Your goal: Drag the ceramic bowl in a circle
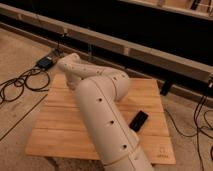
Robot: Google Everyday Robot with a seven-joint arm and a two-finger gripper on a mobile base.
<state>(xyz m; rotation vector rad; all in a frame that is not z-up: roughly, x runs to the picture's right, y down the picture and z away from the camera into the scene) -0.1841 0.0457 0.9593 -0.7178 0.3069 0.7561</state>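
The ceramic bowl is hidden; no part of it shows. My white arm [102, 115] rises from the bottom edge, crosses the middle of the wooden table [60, 125] and bends back to the left at the elbow. My gripper [75, 86] hangs below the wrist at the table's back left, mostly covered by the arm's big link. What lies under it cannot be seen.
A flat black rectangular object [139, 121] lies on the table's right side. Black cables [20, 85] and a small dark box [45, 62] lie on the floor at the left. A dark wall with a pale rail [150, 52] runs behind the table. More cables [202, 117] lie at the right.
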